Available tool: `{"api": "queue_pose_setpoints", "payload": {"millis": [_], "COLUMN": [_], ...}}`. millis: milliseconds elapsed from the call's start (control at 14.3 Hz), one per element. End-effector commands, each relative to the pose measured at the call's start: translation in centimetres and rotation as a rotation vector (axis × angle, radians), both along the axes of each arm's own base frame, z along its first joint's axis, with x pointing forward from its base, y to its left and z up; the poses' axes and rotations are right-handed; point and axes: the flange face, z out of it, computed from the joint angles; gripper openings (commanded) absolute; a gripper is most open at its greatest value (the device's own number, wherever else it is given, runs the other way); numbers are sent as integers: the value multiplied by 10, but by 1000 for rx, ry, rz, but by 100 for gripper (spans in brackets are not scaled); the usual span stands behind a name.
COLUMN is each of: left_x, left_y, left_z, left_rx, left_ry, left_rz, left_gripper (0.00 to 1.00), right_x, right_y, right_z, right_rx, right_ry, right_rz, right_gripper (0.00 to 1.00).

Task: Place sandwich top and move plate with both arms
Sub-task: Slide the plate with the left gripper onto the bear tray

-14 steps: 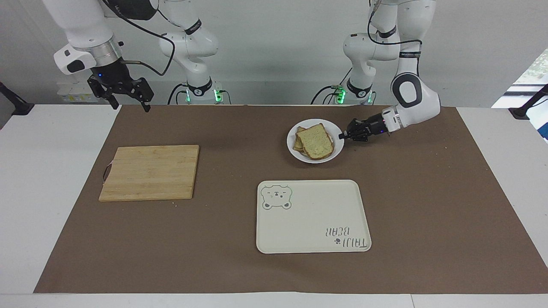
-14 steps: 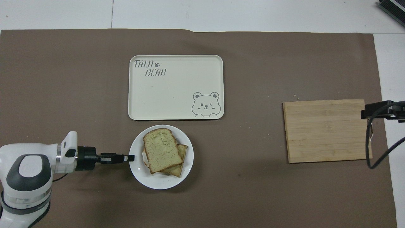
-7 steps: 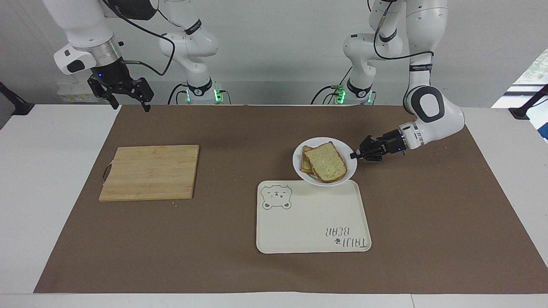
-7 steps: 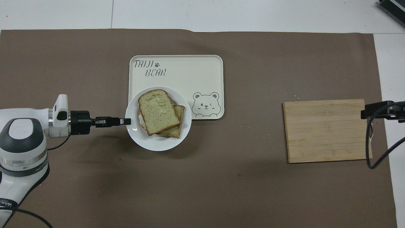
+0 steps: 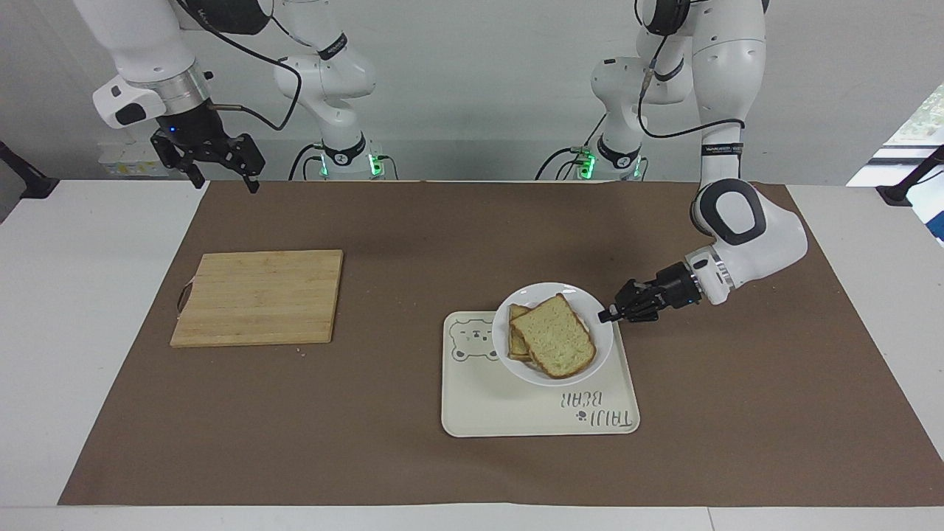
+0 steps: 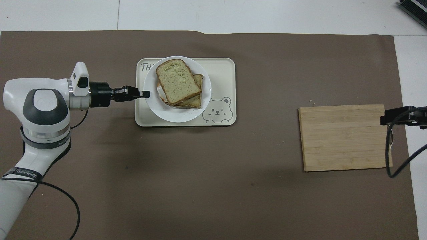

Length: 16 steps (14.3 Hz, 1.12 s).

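Bread first, in the facing view: the sandwich top (image 5: 553, 345) lies on a lower slice (image 5: 518, 341) on the plate (image 5: 599, 345), and the plate is over the cream tray (image 5: 516, 413), covering part of its bear drawing (image 5: 472, 344); whether it rests on the tray or hangs just above it I cannot tell. My left gripper (image 5: 609, 316) is pinched tight on the plate's rim at the left arm's end, fingers together on the edge. My right gripper (image 5: 221, 179) waits, raised over the table edge near the robots, at the right arm's end, its fingers spread apart and holding nothing. The wooden cutting board (image 5: 259, 296) lies flat on the brown mat (image 5: 398, 457), well apart from the tray. From overhead, my left gripper (image 6: 144, 94) clamps the plate (image 6: 205, 96) at its rim, the sandwich top (image 6: 178, 81) sits askew over the lower slice (image 6: 197, 100), and the plate hides most of the lettering on the tray (image 6: 227, 66). My right gripper (image 6: 398, 118) shows only at the picture's edge beside the cutting board (image 6: 343, 137).
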Motion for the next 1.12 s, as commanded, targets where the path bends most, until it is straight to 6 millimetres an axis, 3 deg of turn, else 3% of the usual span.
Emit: {"api": "queue_pose_setpoints", "payload": {"millis": [0, 210, 490, 630, 700, 840, 1050], "left_x": [28, 27, 22, 19, 18, 19, 31], "left_y": [-16, -22, -24, -22, -23, -23, -20], "left_z": [-23, -41, -51, -54, -55, -51, -15], "left_rx": [-16, 9, 58, 59, 64, 99, 271], "left_ry": [10, 24, 33, 57, 68, 93, 125], "left_rz": [6, 9, -24, -16, -18, -17, -40], "left_gripper": [0, 0, 0, 44, 50, 52, 53], "right_x": [-6, -6, -6, -6, -6, -6, -6], "right_y": [-2, -2, -1, -2, -1, -2, -1], "right_z": [2, 2, 2, 2, 2, 2, 2], "right_rx": [-10, -10, -10, -10, -10, -9, -10], "right_ry": [9, 9, 9, 9, 9, 9, 9], "right_rz": [15, 15, 17, 15, 17, 15, 17], "right_gripper": [100, 100, 100, 100, 100, 100, 100]}}
